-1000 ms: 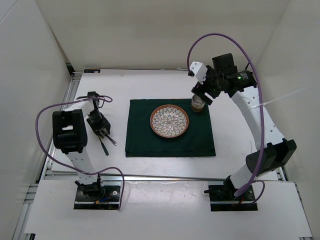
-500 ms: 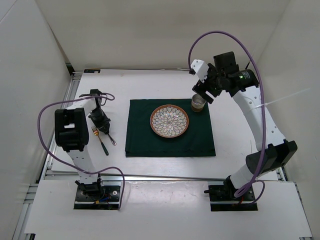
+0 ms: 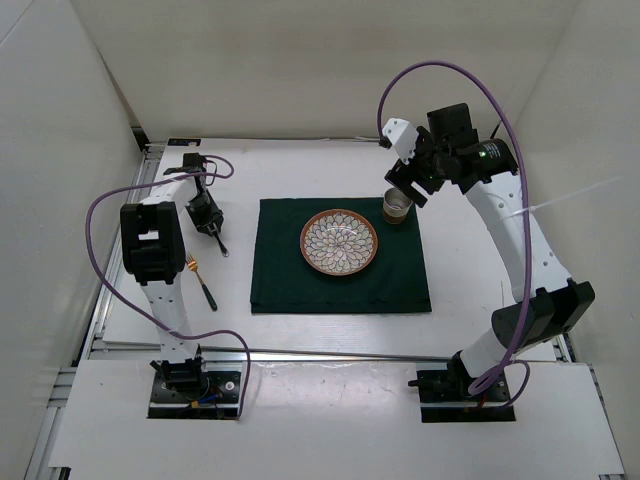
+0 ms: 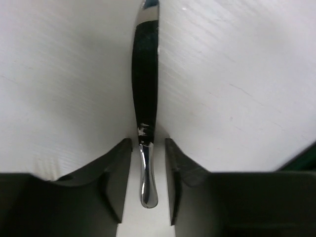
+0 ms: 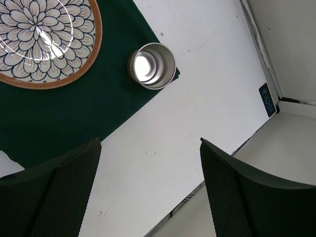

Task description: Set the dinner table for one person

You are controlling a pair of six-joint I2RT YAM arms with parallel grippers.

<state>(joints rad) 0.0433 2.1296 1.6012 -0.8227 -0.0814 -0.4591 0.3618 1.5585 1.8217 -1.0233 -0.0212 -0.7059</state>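
The surface (image 3: pixel 330 175) is a broad, flat white rectangle with metal rails along its left and near edges, and it fills the space between the white enclosure walls. A dark green cloth (image 3: pixel 340 285) lies square at its middle. On the cloth sit a patterned plate (image 3: pixel 339 242) with a brown rim and, at the far right corner, an upright metal cup (image 3: pixel 397 207).

The left gripper (image 3: pixel 213 232) hangs over bare white just left of the cloth. Its jaws are drawn in narrowly around the silver end of a black-handled utensil (image 4: pixel 147 89), whose other end points away toward the surface. A fork (image 3: pixel 200 283) lies alone nearer the front edge.

Half a second ago the left gripper was low beside the fork and the utensil was next to it. Now the gripper has moved toward the far side with the utensil, and the fork stays put.

The right gripper (image 5: pixel 149 141) is spread wide and empty above the cup. It holds nearly the same pose as half a second ago and a second ago.
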